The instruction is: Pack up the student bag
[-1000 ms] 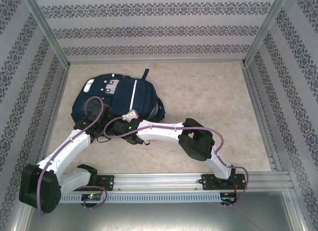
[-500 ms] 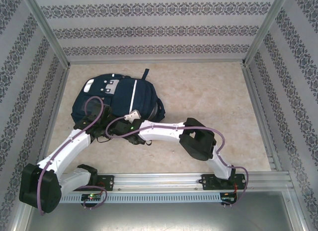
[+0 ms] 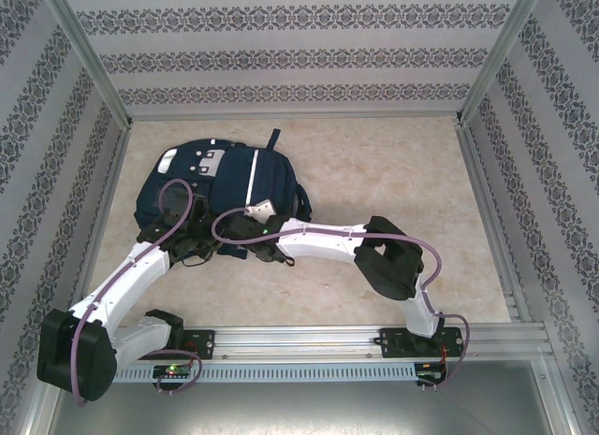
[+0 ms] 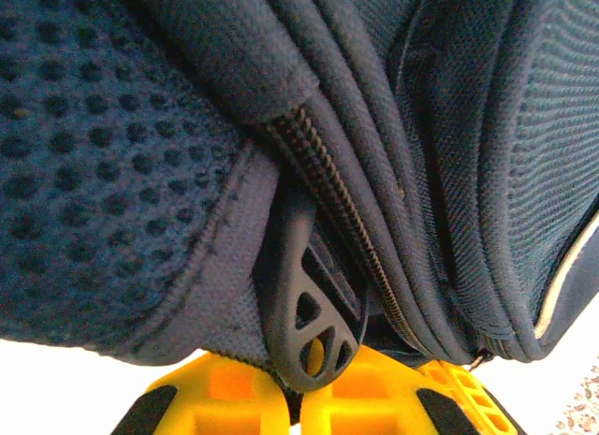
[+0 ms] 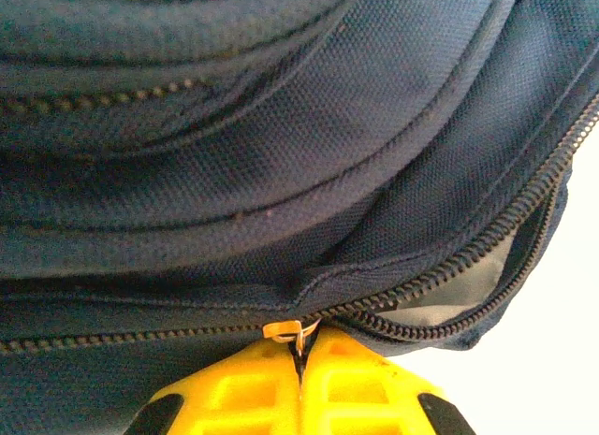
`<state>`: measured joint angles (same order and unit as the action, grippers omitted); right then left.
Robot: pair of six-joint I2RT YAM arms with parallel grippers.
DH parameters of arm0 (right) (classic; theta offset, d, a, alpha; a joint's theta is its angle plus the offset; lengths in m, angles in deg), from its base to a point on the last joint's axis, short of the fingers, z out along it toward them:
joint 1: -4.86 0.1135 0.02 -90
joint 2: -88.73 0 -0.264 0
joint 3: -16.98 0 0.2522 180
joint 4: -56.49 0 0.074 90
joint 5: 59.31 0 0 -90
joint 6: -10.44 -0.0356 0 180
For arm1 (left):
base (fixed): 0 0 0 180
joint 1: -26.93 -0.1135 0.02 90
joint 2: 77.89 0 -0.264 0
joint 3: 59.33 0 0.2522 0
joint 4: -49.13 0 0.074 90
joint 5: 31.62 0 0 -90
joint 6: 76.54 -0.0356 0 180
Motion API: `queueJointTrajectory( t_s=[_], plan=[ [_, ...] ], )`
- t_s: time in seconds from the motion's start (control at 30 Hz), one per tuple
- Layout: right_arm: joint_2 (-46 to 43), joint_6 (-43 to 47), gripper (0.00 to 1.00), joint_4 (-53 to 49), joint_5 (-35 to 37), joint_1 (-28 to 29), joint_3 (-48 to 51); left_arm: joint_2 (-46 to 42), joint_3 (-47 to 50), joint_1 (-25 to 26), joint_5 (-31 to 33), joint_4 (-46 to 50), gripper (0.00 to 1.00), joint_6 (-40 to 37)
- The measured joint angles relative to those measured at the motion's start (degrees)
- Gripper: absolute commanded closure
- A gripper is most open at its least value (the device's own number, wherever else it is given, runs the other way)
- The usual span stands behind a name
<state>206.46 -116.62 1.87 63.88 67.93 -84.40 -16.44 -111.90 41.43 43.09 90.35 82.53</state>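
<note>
The student bag [image 3: 220, 181] is a navy-blue backpack with a white stripe, lying at the back left of the table. My left gripper [image 3: 194, 244] is at its near edge. In the left wrist view the yellow fingers [image 4: 234, 402] meet around a black perforated pull tab [image 4: 301, 309] beside a zip. My right gripper [image 3: 241, 233] is just to the right of it. Its yellow fingers [image 5: 365, 388] are pressed together on the small metal zipper pull [image 5: 296, 332]. To the right of the pull the zip [image 5: 440, 281] gapes a little, showing pale lining.
The two wrists sit close together at the bag's near side. Patterned walls [image 3: 299, 61] and metal rails enclose the beige table [image 3: 393, 182], whose bare part lies to the right of the bag.
My right gripper has closed on the zipper pull, and its wrist and elbow have shifted slightly right. The left arm has stayed put.
</note>
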Motion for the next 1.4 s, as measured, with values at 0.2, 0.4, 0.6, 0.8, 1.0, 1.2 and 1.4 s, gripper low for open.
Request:
queueJointTrajectory(
  t_s=[0.2,0.4,0.6,0.8,1.0,1.2,1.4],
  plan=[
    [0.22,0.26,0.82,0.46,-0.52,-0.59,-0.02,0.00,-0.02,-0.07,0.04,0.02,1.00,-0.02],
    [0.96,0.15,0.83,0.92,-1.11,-1.38,-0.13,0.00,-0.02,-0.28,-0.37,0.02,1.00,-0.02],
    [1.05,0.42,1.00,1.27,-1.07,-1.38,-0.13,0.00,-0.02,-0.33,-0.44,0.00,1.00,-0.02],
    [0.44,1.03,1.00,2.12,-0.94,-1.38,0.74,0.02,-0.13,-0.57,-0.46,0.02,1.00,-0.42],
    [-4.55,0.90,1.00,4.63,-1.25,-2.10,5.81,0.00,-1.46,-2.14,-0.74,2.45,1.00,-2.10],
    [-9.22,0.87,1.00,8.20,-4.07,-3.28,10.05,-0.72,-1.73,-6.19,-2.64,4.98,1.00,-5.35],
    [-11.61,2.38,1.00,11.28,-9.14,-5.57,11.78,-0.33,-2.34,-12.37,-6.86,6.75,1.00,-10.88]
  ],
)
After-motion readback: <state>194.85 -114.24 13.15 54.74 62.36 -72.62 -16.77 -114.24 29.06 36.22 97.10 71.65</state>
